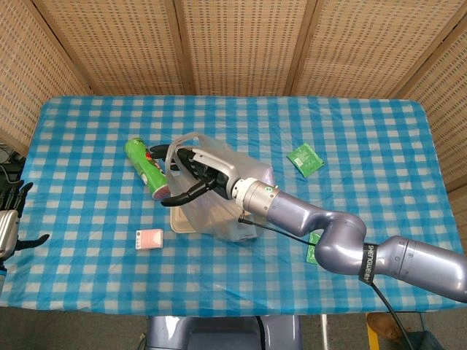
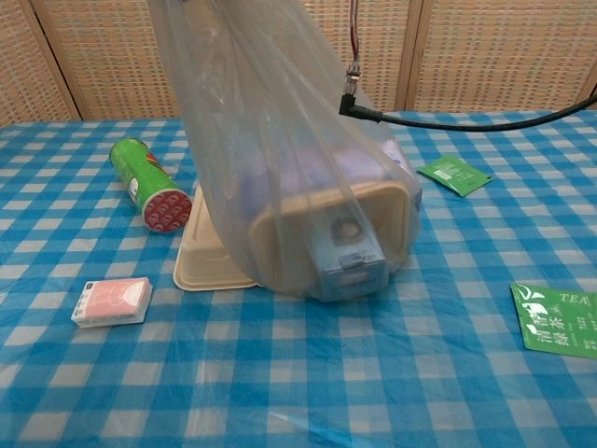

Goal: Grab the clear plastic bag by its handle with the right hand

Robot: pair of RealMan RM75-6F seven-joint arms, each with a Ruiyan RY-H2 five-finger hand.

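Observation:
The clear plastic bag (image 1: pixel 222 200) stands mid-table with a beige lidded box (image 2: pixel 340 229) and a blue-grey carton inside. Its handle loop (image 1: pixel 172 150) is hooked over the dark fingers of my right hand (image 1: pixel 191 173), which holds it above the bag's left side, close to the green can. In the chest view the bag (image 2: pixel 280 140) is stretched taut upward and leans left; the right hand itself is out of that frame. My left hand (image 1: pixel 10 222) hangs at the table's left edge, fingers apart, holding nothing.
A green snack can (image 1: pixel 147 168) lies just left of the bag. A beige tray (image 2: pixel 207 259) sits under the bag's left side. A pink packet (image 1: pixel 149 238) lies front left. Green tea sachets (image 1: pixel 305 158) (image 2: pixel 554 317) lie right. A black cable (image 2: pixel 457 121) hangs from my right arm.

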